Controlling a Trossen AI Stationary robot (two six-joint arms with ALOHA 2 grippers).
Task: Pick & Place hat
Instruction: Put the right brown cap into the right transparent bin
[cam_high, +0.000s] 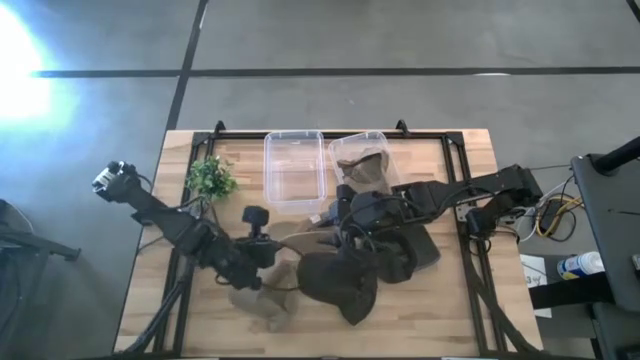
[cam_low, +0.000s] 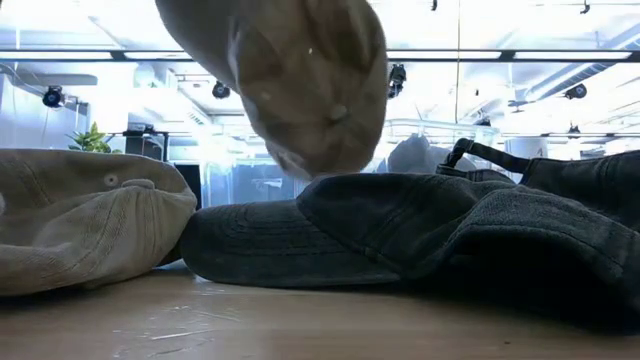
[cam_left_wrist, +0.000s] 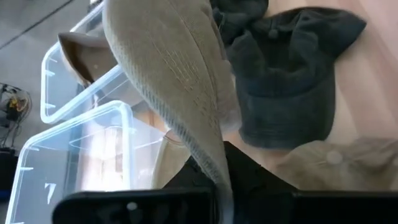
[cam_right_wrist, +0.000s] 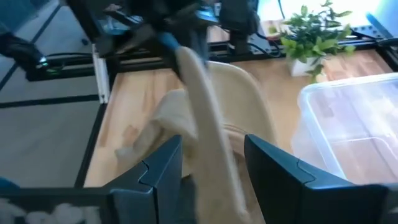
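My left gripper (cam_high: 278, 244) is pinched tight on the edge of the tan hat (cam_low: 290, 80). The hat hangs in the air over the middle of the table (cam_high: 450, 300). My right gripper (cam_right_wrist: 214, 167) is at the hat's 3 o'clock side. Its fingers (cam_right_wrist: 163, 167) are partly open with the hat between them. A dark hat (cam_high: 340, 285) lies on the wood at 5 o'clock. Two clear bins (cam_high: 293, 168) sit at 12 o'clock.

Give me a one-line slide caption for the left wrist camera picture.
Left claw holds a tan hat beside two clear bins, with dark hats on the wooden table.
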